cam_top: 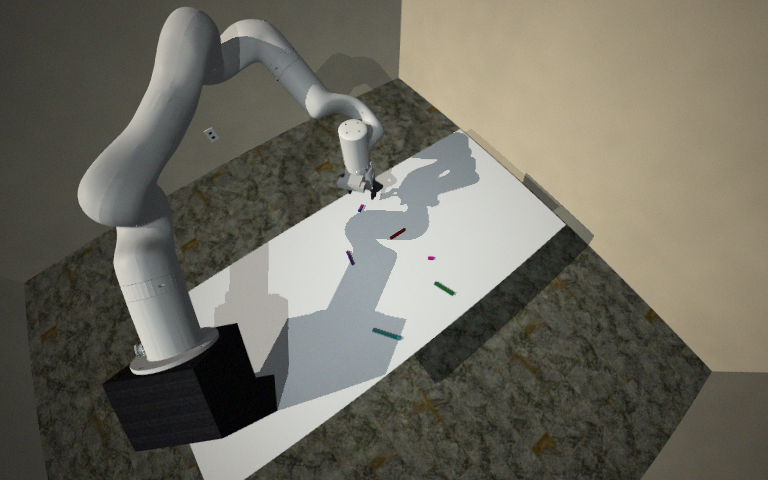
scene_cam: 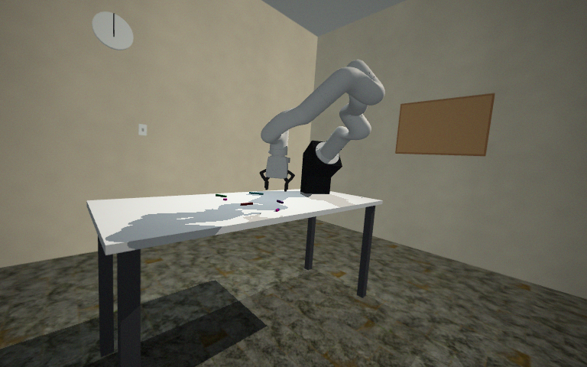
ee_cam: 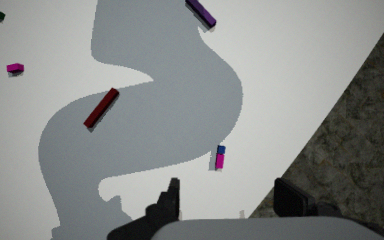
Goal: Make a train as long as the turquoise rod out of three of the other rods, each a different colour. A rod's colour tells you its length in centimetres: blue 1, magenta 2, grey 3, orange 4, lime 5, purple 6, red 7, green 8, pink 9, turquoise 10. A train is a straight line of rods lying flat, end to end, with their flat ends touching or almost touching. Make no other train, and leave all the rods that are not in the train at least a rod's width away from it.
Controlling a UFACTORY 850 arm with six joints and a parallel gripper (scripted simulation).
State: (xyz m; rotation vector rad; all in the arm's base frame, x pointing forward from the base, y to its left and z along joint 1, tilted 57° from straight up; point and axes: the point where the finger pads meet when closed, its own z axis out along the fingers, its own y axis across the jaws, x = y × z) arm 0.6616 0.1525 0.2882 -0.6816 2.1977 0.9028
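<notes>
My gripper (cam_top: 367, 191) is open and empty, hovering above the table near its left edge; it also shows in the exterior view (scene_cam: 276, 185) and the wrist view (ee_cam: 227, 200). Just below it a blue rod (ee_cam: 221, 149) and a magenta rod (ee_cam: 220, 160) lie end to end, touching; they show in the top view as one short piece (cam_top: 360, 208). A red rod (cam_top: 397, 233) (ee_cam: 101, 107) lies apart in the arm's shadow. The turquoise rod (cam_top: 387, 333) lies near the table's front edge.
A purple rod (cam_top: 350, 257) (ee_cam: 201, 12), a second magenta rod (cam_top: 431, 257) (ee_cam: 15, 67) and a green rod (cam_top: 444, 288) lie scattered on the white table. The table's left edge (ee_cam: 320, 120) runs close beside the blue and magenta pair. The arm's black base (cam_top: 181, 390) stands at the near end.
</notes>
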